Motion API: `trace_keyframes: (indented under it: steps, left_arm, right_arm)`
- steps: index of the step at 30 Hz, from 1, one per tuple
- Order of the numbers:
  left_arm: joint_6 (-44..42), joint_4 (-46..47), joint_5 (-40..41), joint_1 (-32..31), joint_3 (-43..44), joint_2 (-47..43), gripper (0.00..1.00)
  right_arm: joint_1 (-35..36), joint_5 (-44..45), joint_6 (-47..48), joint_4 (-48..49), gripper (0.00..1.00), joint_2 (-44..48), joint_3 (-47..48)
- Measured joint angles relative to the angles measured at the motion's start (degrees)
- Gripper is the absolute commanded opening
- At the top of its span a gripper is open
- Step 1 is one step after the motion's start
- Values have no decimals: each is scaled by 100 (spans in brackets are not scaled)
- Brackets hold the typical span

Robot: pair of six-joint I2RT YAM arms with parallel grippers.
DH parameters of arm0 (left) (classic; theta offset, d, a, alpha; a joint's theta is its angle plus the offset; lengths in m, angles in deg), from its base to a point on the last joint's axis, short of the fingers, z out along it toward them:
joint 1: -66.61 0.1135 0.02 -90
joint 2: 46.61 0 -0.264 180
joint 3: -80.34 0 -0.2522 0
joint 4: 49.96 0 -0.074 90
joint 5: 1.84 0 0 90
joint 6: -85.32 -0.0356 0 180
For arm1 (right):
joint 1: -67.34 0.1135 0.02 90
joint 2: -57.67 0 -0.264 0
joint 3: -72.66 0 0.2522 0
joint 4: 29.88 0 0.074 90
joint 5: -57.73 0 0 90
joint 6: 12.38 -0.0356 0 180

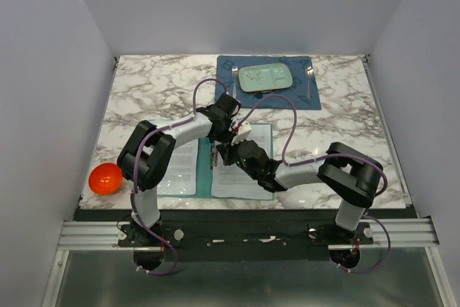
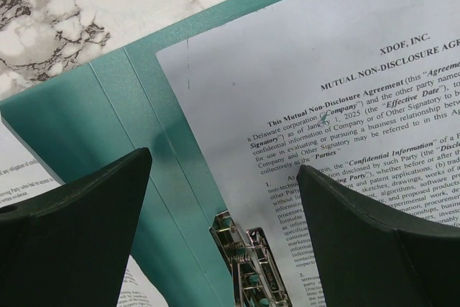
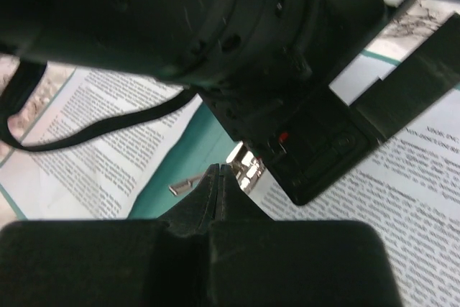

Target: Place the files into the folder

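hovering agape over folder [image 2: 86, 106] and files [image 2: 345, 127], left claw [image 2: 224, 159], right claw [image 3: 218, 174] closed beside metal clip [image 2: 248, 264], orange bowl [image 1: 105, 177] aside

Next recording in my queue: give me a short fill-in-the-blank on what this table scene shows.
The left gripper hangs over the folder with its jaws ____. The right gripper, next to the metal clip, is ____. The bowl near the left edge of the table is ____. Missing words: open; shut; orange.
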Motion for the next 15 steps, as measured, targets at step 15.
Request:
trace_keyframes:
  steps: [15]
  left_arm:
    - [-160, 164, -560, 227, 7, 68, 98]
  right_arm:
    - [177, 323, 4, 396, 1, -516, 278]
